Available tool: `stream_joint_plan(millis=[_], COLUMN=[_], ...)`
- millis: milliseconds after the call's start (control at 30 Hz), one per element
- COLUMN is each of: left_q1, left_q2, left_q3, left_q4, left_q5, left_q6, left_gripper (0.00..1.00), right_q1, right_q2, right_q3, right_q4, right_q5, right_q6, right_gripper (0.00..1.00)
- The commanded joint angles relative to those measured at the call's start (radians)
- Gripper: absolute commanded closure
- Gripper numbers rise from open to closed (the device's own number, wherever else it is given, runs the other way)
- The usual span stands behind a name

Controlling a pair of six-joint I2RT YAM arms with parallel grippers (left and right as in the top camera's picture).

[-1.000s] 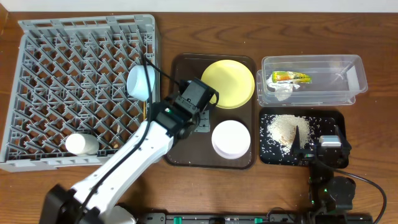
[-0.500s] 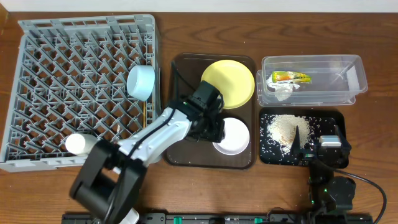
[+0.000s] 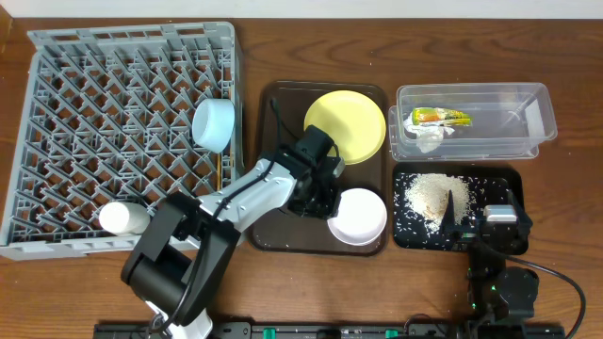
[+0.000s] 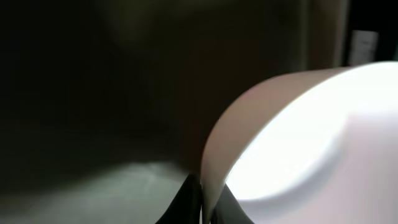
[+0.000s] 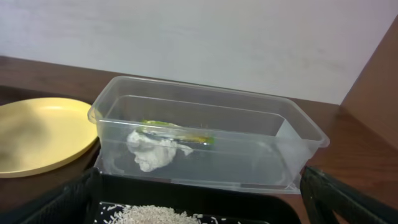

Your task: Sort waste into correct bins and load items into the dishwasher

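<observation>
The grey dish rack [image 3: 113, 122] filled the left end of the table. A small white cup [image 3: 122, 218] lay on its side near the middle of the rack's front edge, and a light blue bowl [image 3: 214, 122] stood tipped on edge against the rack's right side.

Just right of the rack sat the brown serving tray [image 3: 278, 231]. The yellow plate [image 3: 346, 127] lay flat in its back right corner. The left gripper [image 4: 208, 200] reached across the tray's middle, and its fingers were pinched closed on the rim of the white bowl [image 3: 356, 217]. That bowl sat in the tray's front right corner, with its edge just short of the tray's front lip. In the left wrist view the bowl's pinkish wall ran straight down between the two dark fingertips [image 4: 186, 198].

At the back right of the table was the clear tub [image 3: 528, 122]. The snack wrapper [image 3: 439, 117] and the crumpled tissue [image 3: 426, 137] lay together at its left end. In front of the tub, the black tray [image 3: 499, 179] held a heap of pale crumbs [image 3: 431, 195] on its left half.

The right gripper [image 5: 200, 179] hovered over the black tray's front right part, facing the tub. Its fingers were spread wide apart and held nothing.
</observation>
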Motion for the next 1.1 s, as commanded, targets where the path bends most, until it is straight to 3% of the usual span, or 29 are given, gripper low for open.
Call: stream_joint_plan(millis=[0, 133, 233, 433, 567, 733, 1067], left_q1=[0.063, 0.179, 0.283, 0.502, 0.57, 0.57, 0.549], left_q2=[-0.061, -0.193, -0.322, -0.591, -0.706, -0.721, -0.561], left_q3=[0.016, 0.032, 0.042, 0.055, 0.055, 0.054, 0.049], left_q4=[-0.036, -0.129, -0.226, -0.407, -0.477, -0.568, -0.575], left_q5=[0.1, 0.061, -0.069, -0.526, -0.88, -1.205, -1.353], left_q6=[0.031, 0.034, 0.036, 0.036, 0.031, -0.019, -0.119], left_gripper=[0.92, 0.92, 0.92, 0.92, 0.92, 0.92, 0.92], right_q1=[-0.007, -0.007, -0.007, -0.007, -0.007, -0.007, -0.007], right_q2=[-0.005, -0.005, -0.005, -0.005, -0.005, -0.005, -0.005], right_q3=[-0.003, -0.003, -0.003, -0.003, -0.003, -0.003, -0.003], right_q4=[-0.001, -0.001, -0.001, -0.001, -0.001, -0.001, -0.001], right_q5=[0.003, 0.003, 0.003, 0.003, 0.003, 0.003, 0.003], right_q6=[0.01, 0.01, 0.01, 0.01, 0.01, 0.01, 0.01], right_gripper=[0.01, 0.01, 0.01, 0.01, 0.01, 0.01, 0.01])
